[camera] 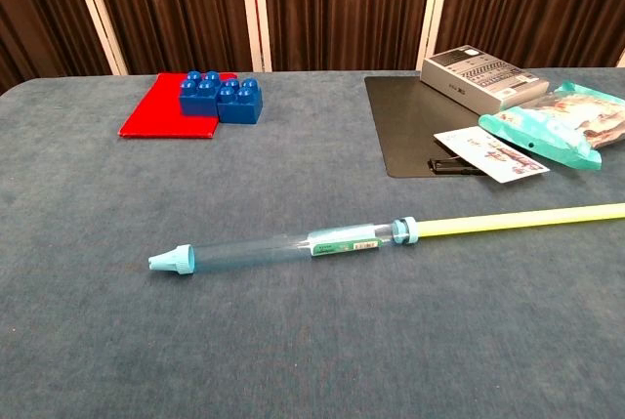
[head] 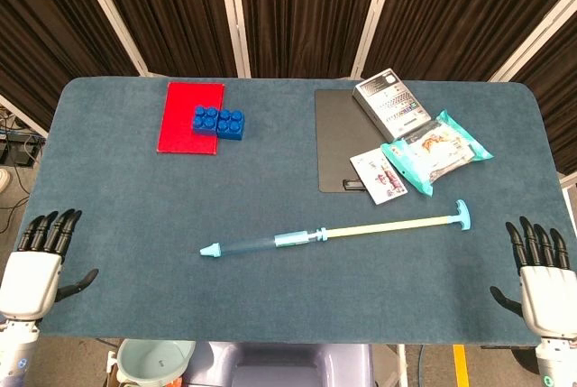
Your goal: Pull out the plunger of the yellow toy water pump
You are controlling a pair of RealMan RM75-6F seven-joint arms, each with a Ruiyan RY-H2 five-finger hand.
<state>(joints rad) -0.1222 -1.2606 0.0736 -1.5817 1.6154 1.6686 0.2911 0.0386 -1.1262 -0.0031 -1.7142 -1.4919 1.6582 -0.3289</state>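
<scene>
While fingers (head: pixel 52 229) spread, pump (head: pixel 270 242) apart

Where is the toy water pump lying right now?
In the head view the toy water pump lies on the table's near half, plunger rod extended toward the right, just in front of the clipboard and snack packet, untouched by either hand.

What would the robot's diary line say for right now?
pump: on table, plunger out | left hand: open, off pump | right hand: open, off pump
</scene>
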